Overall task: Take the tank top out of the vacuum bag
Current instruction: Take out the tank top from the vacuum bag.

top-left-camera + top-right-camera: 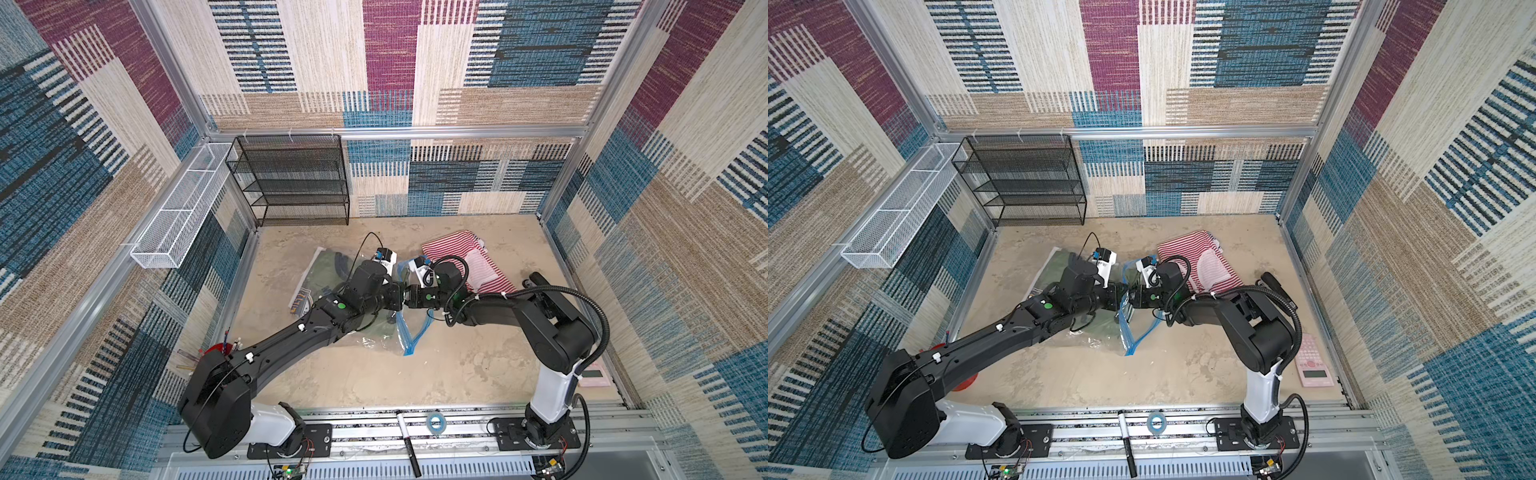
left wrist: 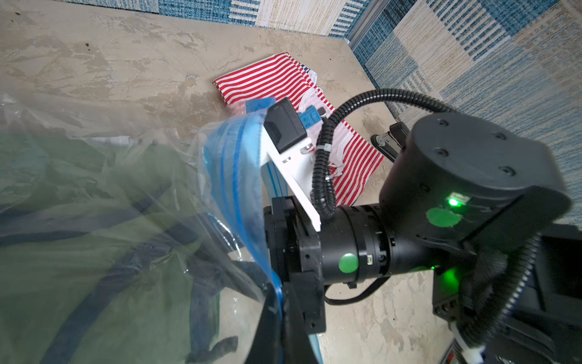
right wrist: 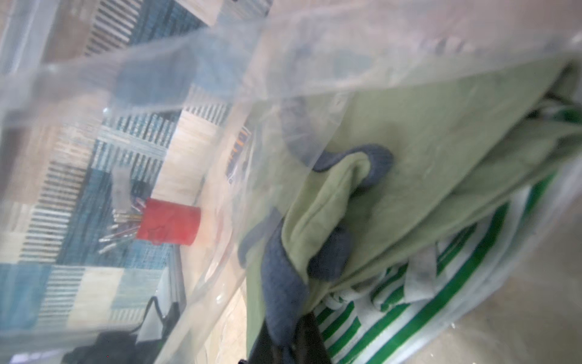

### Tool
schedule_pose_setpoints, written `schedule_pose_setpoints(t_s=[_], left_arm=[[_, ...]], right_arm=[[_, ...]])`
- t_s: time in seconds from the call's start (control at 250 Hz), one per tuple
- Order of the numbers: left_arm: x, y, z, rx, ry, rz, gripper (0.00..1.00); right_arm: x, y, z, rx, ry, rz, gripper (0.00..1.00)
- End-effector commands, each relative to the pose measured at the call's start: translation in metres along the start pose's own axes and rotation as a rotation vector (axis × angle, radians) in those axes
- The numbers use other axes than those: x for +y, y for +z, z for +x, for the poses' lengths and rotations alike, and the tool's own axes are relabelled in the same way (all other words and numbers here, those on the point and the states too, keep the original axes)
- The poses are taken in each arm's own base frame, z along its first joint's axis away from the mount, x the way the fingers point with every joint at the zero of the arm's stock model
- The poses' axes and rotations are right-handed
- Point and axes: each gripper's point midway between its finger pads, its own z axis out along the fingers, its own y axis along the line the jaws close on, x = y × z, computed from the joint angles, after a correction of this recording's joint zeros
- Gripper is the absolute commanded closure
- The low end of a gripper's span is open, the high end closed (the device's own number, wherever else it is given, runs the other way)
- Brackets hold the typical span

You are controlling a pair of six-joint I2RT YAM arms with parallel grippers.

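Tank top (image 3: 425, 141) pinched by right pincer (image 3: 288, 346).

Clock-face layout
The vacuum bag (image 1: 376, 338) lies mid-table holding the tank top (image 3: 425, 141), apparently atop another garment (image 3: 409, 315); loose garment (image 1: 449, 249) at 1 o'clock, shelf (image 1: 291, 183) at 11, calculator (image 1: 1313, 361) at 4, pen cup (image 1: 213, 350) at 8

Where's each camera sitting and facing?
Top views: overhead from the front, looking down; left arm, right arm, left gripper and right gripper meeting at the clear plastic vacuum bag.
Left wrist: left arm, facing the right arm past the bag's blue zip strip.
Right wrist: at the bag's mouth, facing the green, blue-trimmed tank top; own fingers show.
Shared: both wrists see the tank top.
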Motion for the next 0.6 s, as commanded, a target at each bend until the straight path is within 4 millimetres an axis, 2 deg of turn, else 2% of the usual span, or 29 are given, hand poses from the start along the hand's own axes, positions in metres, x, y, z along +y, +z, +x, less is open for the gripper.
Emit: schedule_pose_setpoints(t_s=[0.0, 0.136, 0.288, 0.452, 0.596], left_arm=[[0.004, -0.005, -0.011, -0.040, -0.029, -0.021, 1.00], [0.007, -0.010, -0.020, -0.071, -0.034, -0.032, 1.00], [0.009, -0.015, -0.018, -0.057, 0.002, -0.047, 1.00], [0.009, -0.034, -0.014, -0.086, 0.025, -0.016, 1.00], [0.010, -0.042, -0.003, -0.067, 0.037, 0.005, 1.00]], right_arm=[[0.019, -0.011, -0.011, -0.047, -0.058, -0.040, 1.00], [0.033, -0.023, -0.014, -0.067, -0.067, -0.027, 1.00], [0.051, -0.034, -0.022, -0.097, -0.059, 0.005, 1.00], [0.043, -0.059, -0.036, -0.161, 0.002, 0.163, 1.00], [0.041, -0.088, -0.026, -0.190, 0.024, 0.238, 1.00]])
